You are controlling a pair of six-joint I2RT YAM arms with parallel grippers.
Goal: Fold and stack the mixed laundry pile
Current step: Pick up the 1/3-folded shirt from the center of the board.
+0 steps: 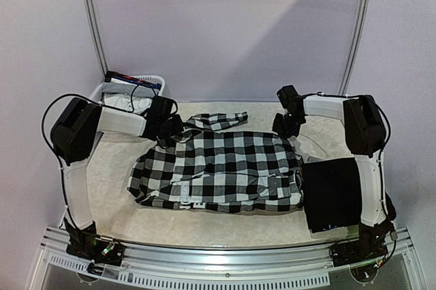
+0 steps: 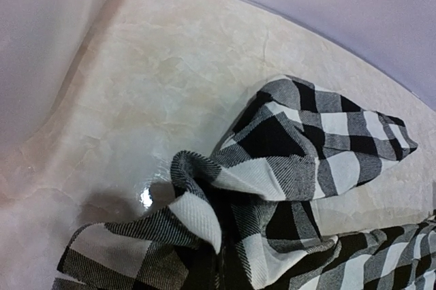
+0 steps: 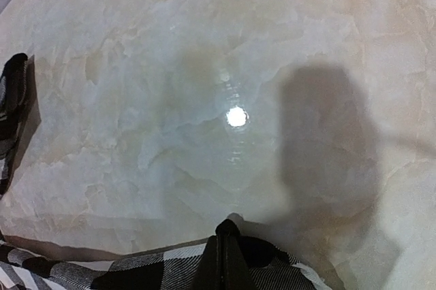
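Lying flat across the middle of the table (image 1: 116, 188), the checkered shirt (image 1: 225, 167) has one sleeve (image 1: 219, 120) straggling toward the far edge. The left gripper (image 1: 165, 126) sits at the shirt's far left corner, closed; its wrist view shows cloth puckered up at the bottom of the frame, so it appears to pinch the fabric. The right gripper (image 1: 285, 125) is at the far right corner, its tips pressed together on the shirt's edge. The step in hand looks like the first fold. The next move calls for both grippers to open and then close again at the far edge. A black folded garment (image 1: 332, 195) lies at the near right corner. A white basket (image 1: 101, 91) stands at the far left corner. No writing can be read.
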